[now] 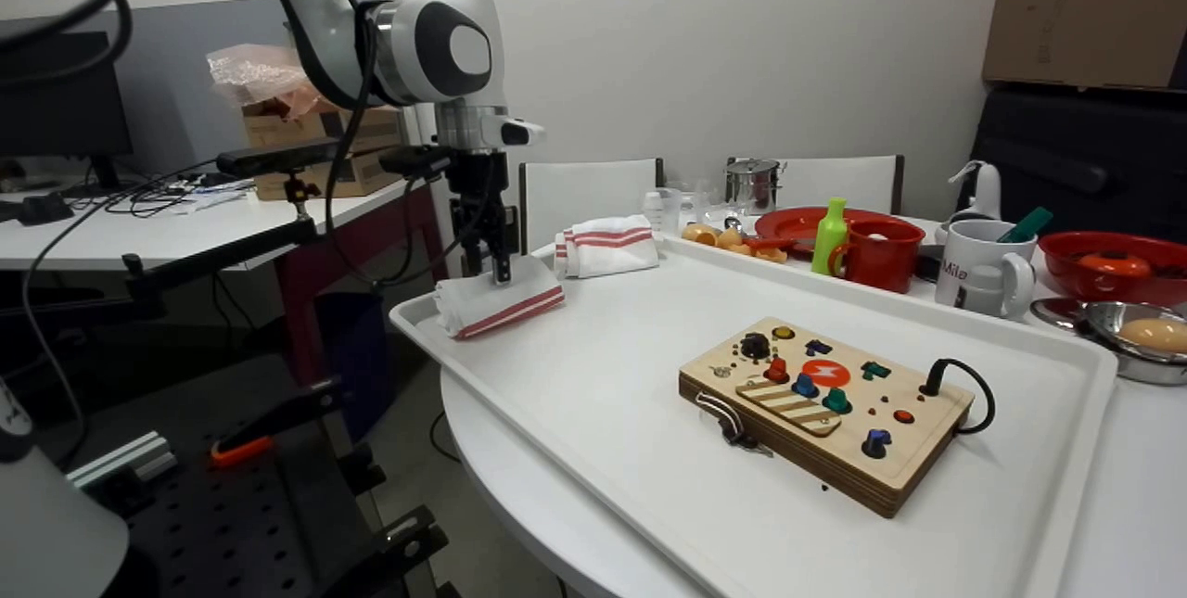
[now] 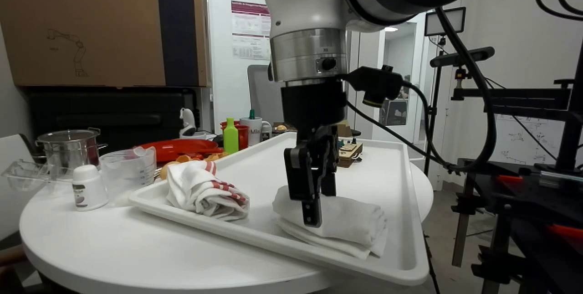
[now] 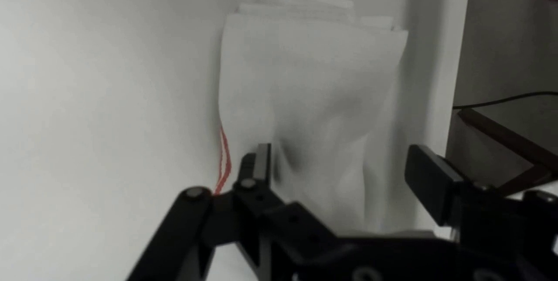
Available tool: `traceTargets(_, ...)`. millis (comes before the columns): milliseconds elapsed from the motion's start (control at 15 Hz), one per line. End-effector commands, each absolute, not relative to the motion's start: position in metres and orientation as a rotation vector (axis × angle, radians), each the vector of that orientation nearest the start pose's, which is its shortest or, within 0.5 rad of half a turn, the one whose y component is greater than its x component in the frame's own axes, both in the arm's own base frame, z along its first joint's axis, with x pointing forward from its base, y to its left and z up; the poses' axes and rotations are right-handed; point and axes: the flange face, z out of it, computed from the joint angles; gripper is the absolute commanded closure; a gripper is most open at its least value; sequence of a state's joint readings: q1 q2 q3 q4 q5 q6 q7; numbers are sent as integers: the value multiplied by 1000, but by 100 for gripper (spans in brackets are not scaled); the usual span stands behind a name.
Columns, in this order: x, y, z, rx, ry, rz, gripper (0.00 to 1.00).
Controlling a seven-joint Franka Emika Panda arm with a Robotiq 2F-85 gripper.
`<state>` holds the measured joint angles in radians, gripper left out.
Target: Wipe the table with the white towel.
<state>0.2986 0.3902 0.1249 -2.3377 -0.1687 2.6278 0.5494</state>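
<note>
The table is a glossy white tray-like top with a raised rim (image 1: 603, 366), also in an exterior view (image 2: 255, 177) and the wrist view (image 3: 109, 98). A folded white towel (image 1: 505, 301) with red stripes lies in its corner, near the rim. It also shows in an exterior view (image 2: 353, 221) and the wrist view (image 3: 314, 76). My gripper (image 1: 489, 269) points down over this towel, also in an exterior view (image 2: 319, 205). In the wrist view the gripper (image 3: 342, 167) is open, one finger against or just above the cloth, the other near the rim side. Exact contact is unclear.
A second striped towel (image 1: 607, 250) lies beside it, also in an exterior view (image 2: 200, 193). A wooden board with knobs (image 1: 835, 403) and a black cable sits on the tray. A green bottle (image 1: 830, 236), red mug (image 1: 881, 255), white mug (image 1: 974, 260) and other kitchenware stand beyond the rim.
</note>
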Motion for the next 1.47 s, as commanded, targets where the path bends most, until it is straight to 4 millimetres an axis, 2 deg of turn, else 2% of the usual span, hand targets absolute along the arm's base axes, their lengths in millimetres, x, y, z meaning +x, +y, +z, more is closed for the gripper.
traceTargets(0, 461, 217, 150, -3208, -21, 133, 27)
traceTargets(67, 461, 216, 148, -3210, -17, 139, 38)
traceTargets(200, 461, 215, 145, -3212, -10, 147, 46)
traceTargets(467, 463, 214, 144, -3216, -3, 144, 78)
traceTargets(667, 464, 214, 145, -3219, -14, 137, 99)
traceTargets(1400, 461, 218, 142, -3277, -196, 47, 97)
